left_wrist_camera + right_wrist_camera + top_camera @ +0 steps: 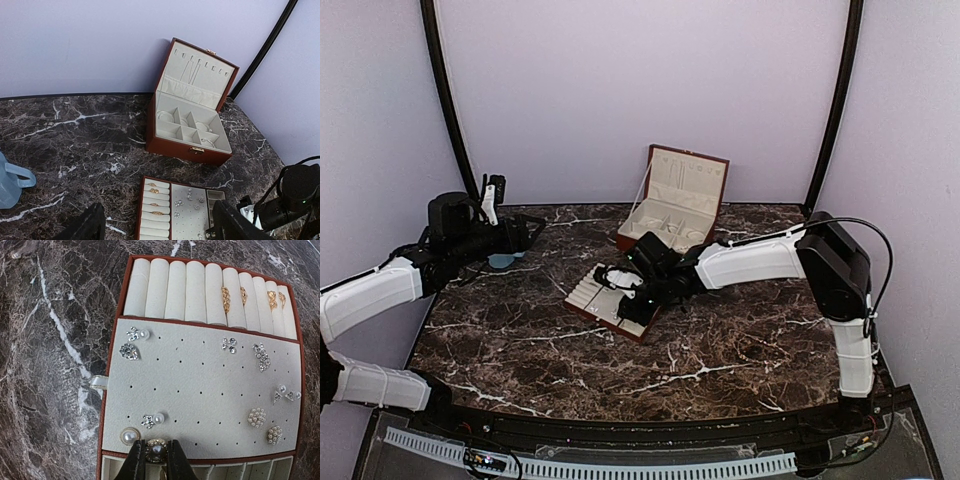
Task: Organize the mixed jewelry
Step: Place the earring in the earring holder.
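The mixed jewelry lies in the flat tray (121, 295). Several pearl and crystal earrings (256, 417) sit on its perforated cream pad. Gold rings (225, 299) are tucked between the ring rolls. My right gripper (156, 460) hangs over the pad's near edge and is shut on a crystal-rimmed pearl earring (156, 450). A second round pearl stud (129, 436) lies just to its left. From above, the right gripper (628, 303) is over the tray (582, 293). My left gripper (159, 207) is open and empty, held high at the left, away from the tray (138, 210).
The red-brown hinged box (673, 200) stands open behind the tray, its cream compartments (187, 125) showing. A blue cup (9, 184) sits on the dark marble table (720, 340) below my left gripper (520, 235). Lilac walls enclose the back and sides.
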Robot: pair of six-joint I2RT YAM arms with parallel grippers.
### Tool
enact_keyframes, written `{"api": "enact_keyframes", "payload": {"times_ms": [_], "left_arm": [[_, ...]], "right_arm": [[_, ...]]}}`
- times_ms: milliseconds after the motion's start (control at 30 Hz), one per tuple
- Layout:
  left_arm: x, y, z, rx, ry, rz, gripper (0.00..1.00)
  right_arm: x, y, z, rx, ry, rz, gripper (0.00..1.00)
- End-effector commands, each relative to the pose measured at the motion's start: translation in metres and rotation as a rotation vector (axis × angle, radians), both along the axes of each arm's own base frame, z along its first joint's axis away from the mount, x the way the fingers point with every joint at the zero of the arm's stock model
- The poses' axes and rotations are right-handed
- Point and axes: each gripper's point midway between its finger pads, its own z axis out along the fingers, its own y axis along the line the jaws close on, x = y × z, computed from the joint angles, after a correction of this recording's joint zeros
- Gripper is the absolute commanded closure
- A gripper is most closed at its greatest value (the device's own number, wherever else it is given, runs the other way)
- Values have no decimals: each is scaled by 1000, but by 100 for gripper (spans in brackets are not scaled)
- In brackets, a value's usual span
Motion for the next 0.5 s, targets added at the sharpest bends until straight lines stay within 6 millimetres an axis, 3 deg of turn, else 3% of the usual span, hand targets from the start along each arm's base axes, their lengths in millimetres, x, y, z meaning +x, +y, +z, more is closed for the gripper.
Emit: {"api": "enact_keyframes", "payload": {"times_ms": [0, 467], "left_arm": [[-3, 0, 11, -24, -35, -7, 24], [-3, -1, 9, -27, -30, -11, 23]], "right_arm": [[-23, -8, -31, -98, 65, 48, 87], [-14, -1, -5, -48, 21, 32, 68]]}}
